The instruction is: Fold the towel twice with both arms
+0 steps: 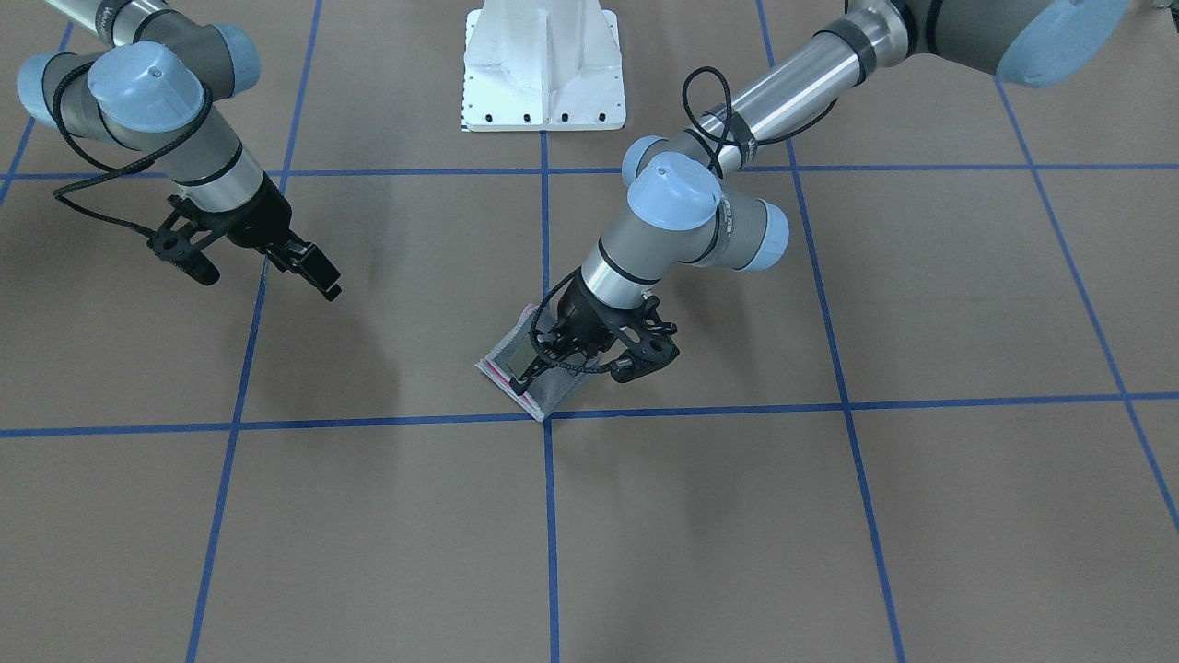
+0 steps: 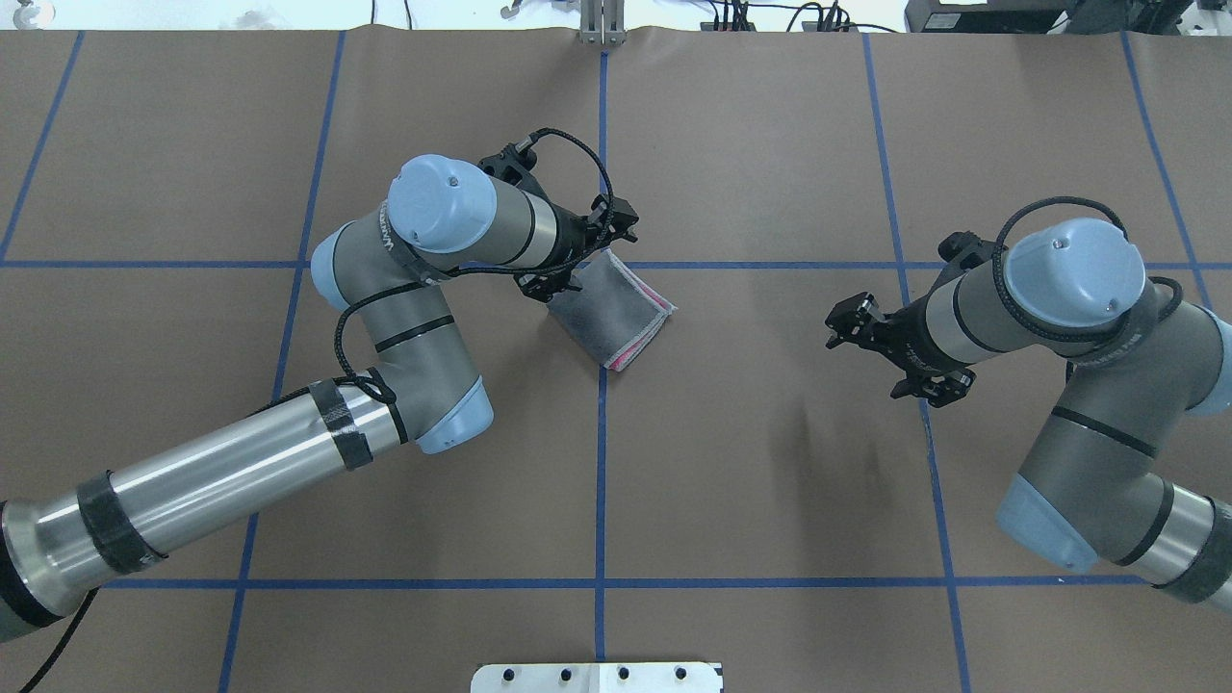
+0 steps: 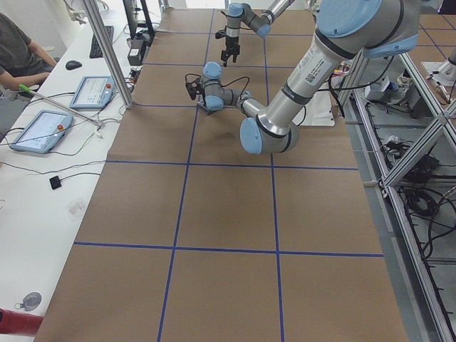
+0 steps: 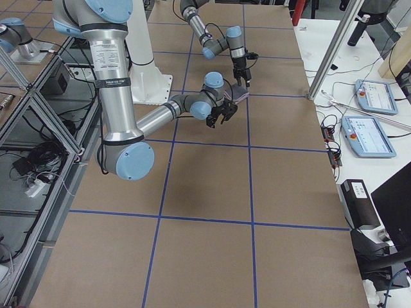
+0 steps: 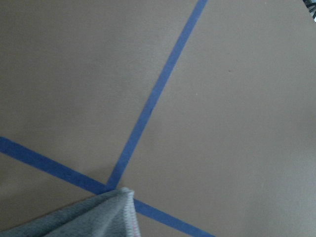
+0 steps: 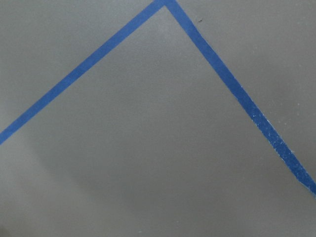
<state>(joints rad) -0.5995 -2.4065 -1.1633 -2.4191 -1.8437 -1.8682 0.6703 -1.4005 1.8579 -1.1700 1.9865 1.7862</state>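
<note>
The towel (image 1: 502,361) lies folded small on the brown table, grey face up, with a pink edge showing along one side (image 2: 621,358). One corner rests by a blue tape crossing in the left wrist view (image 5: 98,219). My left gripper (image 1: 523,378) hovers low over the towel's far corner (image 2: 616,231). It looks open, and the towel lies flat under it. My right gripper (image 1: 322,276) is off to the side (image 2: 845,318), well apart from the towel. It looks open and empty. Neither wrist view shows fingers.
The white bolted pedestal (image 1: 543,64) stands at the robot's edge of the table (image 2: 597,677). Blue tape lines (image 6: 98,57) form a grid on the brown cover. A side desk with tablets (image 3: 43,132) and a person runs along the far edge.
</note>
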